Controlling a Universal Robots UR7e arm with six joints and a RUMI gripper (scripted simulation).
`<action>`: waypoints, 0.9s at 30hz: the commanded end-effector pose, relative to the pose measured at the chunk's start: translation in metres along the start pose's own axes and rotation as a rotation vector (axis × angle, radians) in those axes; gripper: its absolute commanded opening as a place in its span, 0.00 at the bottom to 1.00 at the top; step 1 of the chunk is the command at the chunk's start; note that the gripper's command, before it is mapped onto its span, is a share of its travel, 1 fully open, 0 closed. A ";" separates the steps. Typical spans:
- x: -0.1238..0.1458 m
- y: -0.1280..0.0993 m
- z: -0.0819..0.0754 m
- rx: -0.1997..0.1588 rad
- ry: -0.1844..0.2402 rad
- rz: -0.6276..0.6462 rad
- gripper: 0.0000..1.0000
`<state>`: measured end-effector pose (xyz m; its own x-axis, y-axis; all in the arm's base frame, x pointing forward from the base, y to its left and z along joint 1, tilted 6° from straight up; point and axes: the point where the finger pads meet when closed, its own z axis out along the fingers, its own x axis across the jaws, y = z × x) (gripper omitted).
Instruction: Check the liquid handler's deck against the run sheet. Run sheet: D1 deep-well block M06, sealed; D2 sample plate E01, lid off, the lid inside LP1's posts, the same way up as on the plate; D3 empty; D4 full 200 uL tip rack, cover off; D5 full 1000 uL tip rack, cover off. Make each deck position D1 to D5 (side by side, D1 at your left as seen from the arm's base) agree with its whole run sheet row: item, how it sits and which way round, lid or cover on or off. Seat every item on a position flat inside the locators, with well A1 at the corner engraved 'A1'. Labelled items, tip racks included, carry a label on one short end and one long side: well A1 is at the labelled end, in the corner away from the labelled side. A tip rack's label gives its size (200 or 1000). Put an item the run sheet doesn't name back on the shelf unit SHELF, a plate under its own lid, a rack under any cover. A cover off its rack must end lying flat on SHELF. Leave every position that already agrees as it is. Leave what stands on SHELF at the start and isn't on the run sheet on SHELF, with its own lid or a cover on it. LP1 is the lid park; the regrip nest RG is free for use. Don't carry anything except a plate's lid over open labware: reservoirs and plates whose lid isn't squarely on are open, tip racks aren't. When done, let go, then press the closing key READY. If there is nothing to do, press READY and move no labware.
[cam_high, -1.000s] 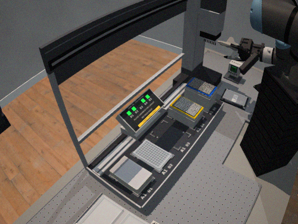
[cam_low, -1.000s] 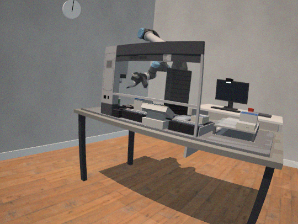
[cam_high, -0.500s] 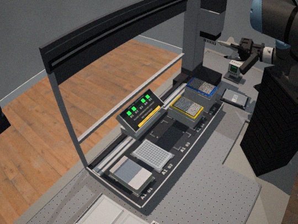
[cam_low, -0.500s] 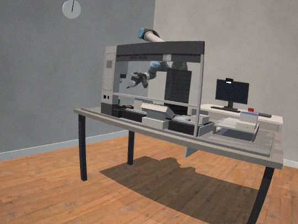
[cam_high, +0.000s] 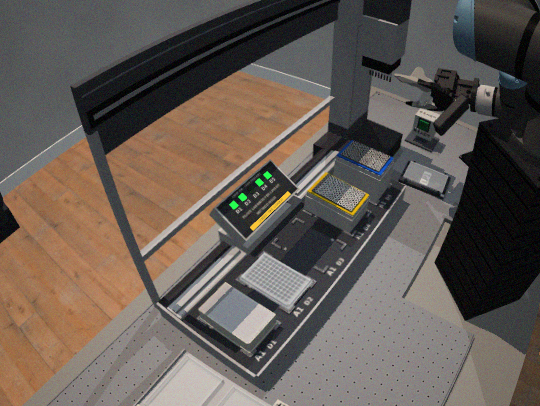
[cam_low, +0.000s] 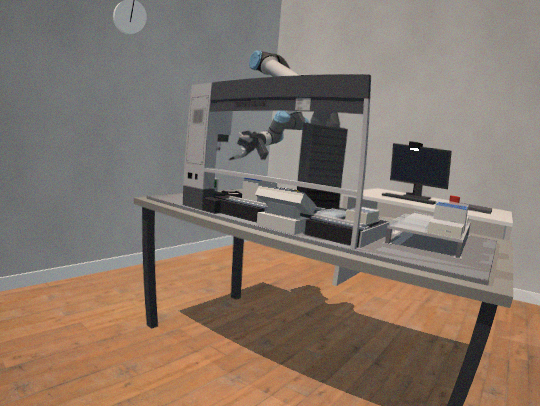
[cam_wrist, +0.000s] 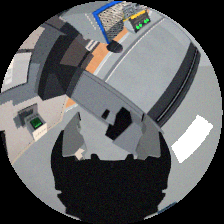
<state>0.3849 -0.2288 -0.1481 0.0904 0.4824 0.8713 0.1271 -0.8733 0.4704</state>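
The deck holds a sealed deep-well block at D1 and an open sample plate at D2. D3 is bare. A yellow-rimmed tip rack stands uncovered at D4 and a blue-rimmed tip rack stands uncovered at D5. A plate lid lies flat in the lid park beyond D5. My gripper is open and empty. It hangs high beyond the D5 end, above the READY key. In the wrist view the key is at the left, off to the side of my fingers.
A slanted status panel with green lights stands behind D2 to D4. The handler's column and top beam are close to my gripper. The shelf unit with a boxed item stands at the table's far end. A black block flanks the deck.
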 end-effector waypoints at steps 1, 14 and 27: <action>0.053 -0.076 -0.033 -0.092 -0.165 0.205 0.82; 0.053 -0.076 -0.033 -0.092 -0.165 0.205 0.82; 0.022 -0.028 0.014 0.124 0.029 -0.127 0.82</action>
<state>0.3866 -0.2238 -0.1476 0.0854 0.4952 0.8646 0.1431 -0.8648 0.4812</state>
